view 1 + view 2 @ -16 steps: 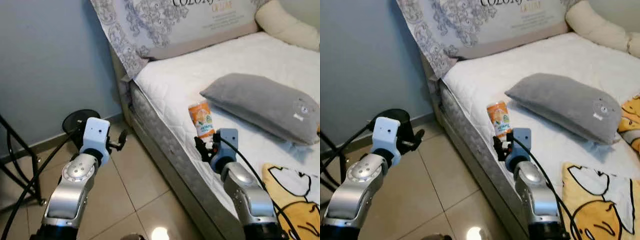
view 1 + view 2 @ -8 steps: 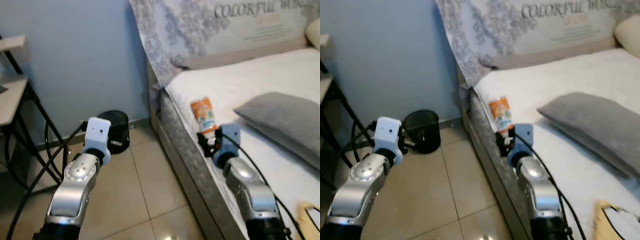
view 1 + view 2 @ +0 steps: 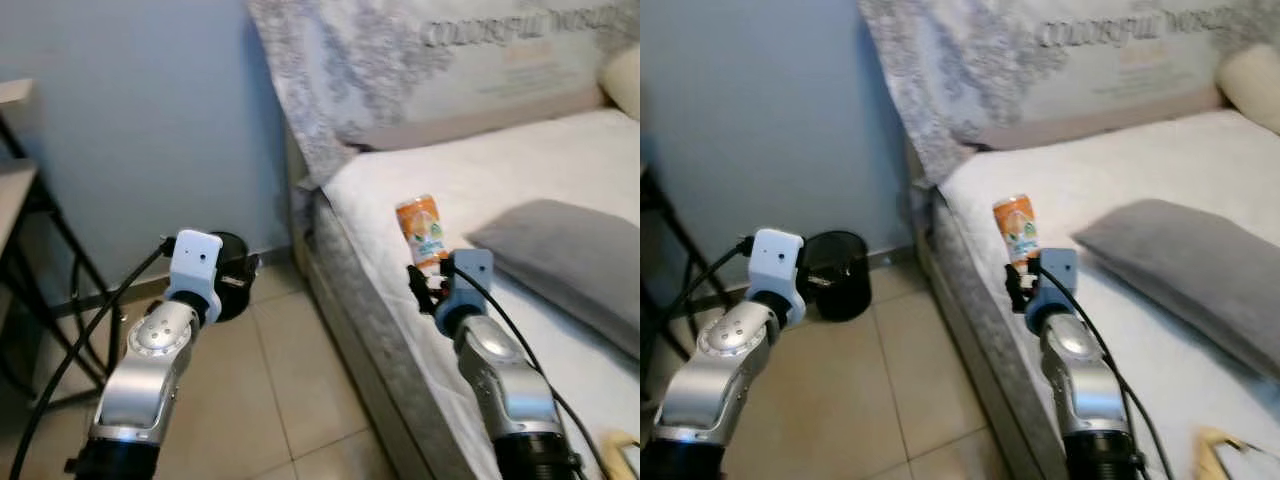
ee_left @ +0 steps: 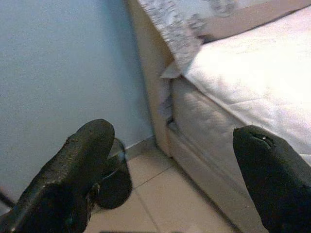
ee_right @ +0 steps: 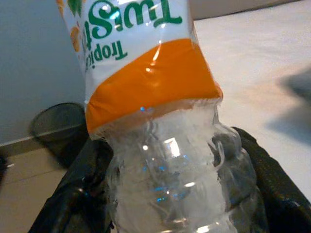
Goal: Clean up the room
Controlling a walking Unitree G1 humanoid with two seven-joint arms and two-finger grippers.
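Right gripper (image 3: 428,288), a little right of centre in the left eye view, is clamped around an empty clear plastic bottle (image 3: 423,232) with an orange and white label, held upright above the near edge of the bed (image 3: 520,170). In the right wrist view the 2 black fingers (image 5: 77,199) press against either side of the bottle's clear ribbed part, and the label reads "Tropicana Twister" upside down.

Left gripper (image 4: 170,174) is spread wide and empty, its 2 fingers well apart in the left wrist view, with bare tile floor (image 3: 290,400) between them. In the left eye view it sits at left of centre, raised above the floor.

Just past the left gripper, a round black mesh waste bin (image 3: 837,274) stands on the floor against the blue-grey wall (image 3: 140,120), near the corner of the bed frame.

On the white mattress, a grey pillow (image 3: 560,255) lies at the right of the frame, apart from the bottle. A patterned grey and white pillow (image 3: 400,60) with printed lettering leans along the top of the frame. Black legs of a desk (image 3: 20,190) show at the far left edge.
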